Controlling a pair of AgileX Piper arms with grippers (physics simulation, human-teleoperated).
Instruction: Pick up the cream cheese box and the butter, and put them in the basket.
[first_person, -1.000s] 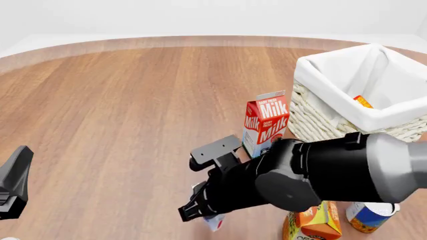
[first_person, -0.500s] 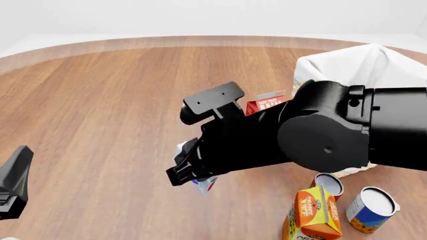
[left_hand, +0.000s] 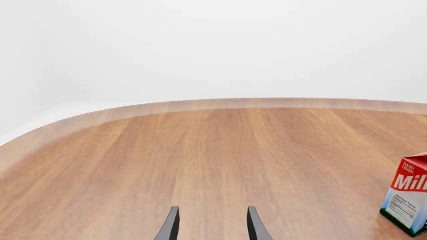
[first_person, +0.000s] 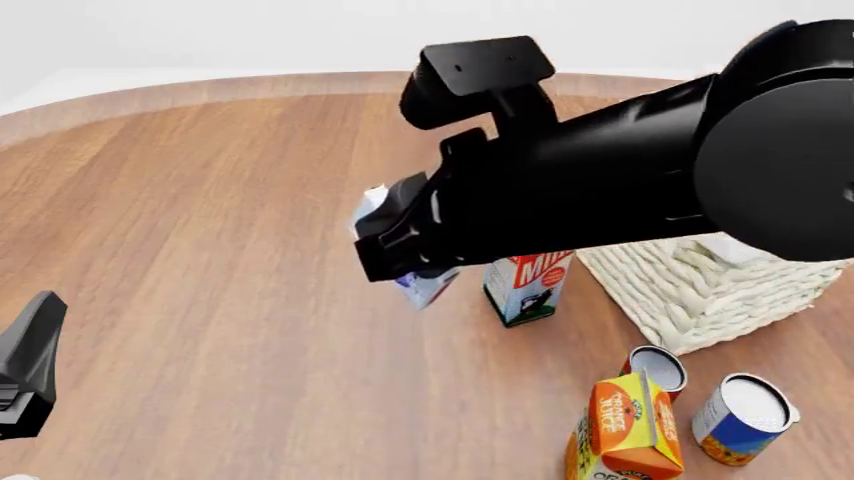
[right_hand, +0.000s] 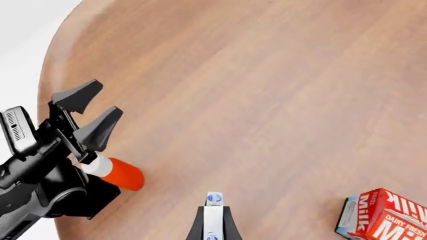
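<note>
My right gripper (first_person: 411, 265) is shut on the cream cheese box (first_person: 430, 288), a small white box with light-blue sides, and holds it well above the table, left of the milk carton. In the right wrist view the box (right_hand: 213, 216) sits edge-on between the fingers (right_hand: 229, 227). The basket (first_person: 694, 285) stands at the right, and my right arm hides most of it. The butter is not in view. My left gripper (first_person: 27, 365) is at the left edge, and its fingers (left_hand: 172, 225) are open and empty over bare wood.
A red-and-white milk carton (first_person: 527, 285) stands just left of the basket. Two cans (first_person: 654, 368) (first_person: 743, 418) and an orange juice carton (first_person: 627, 430) stand at the front right. An orange-and-white cylinder (right_hand: 120, 174) lies by the left arm.
My right arm has lifted the cream cheese box off the table and carried it up and farther away. It now covers most of the basket. The left arm has not moved.
</note>
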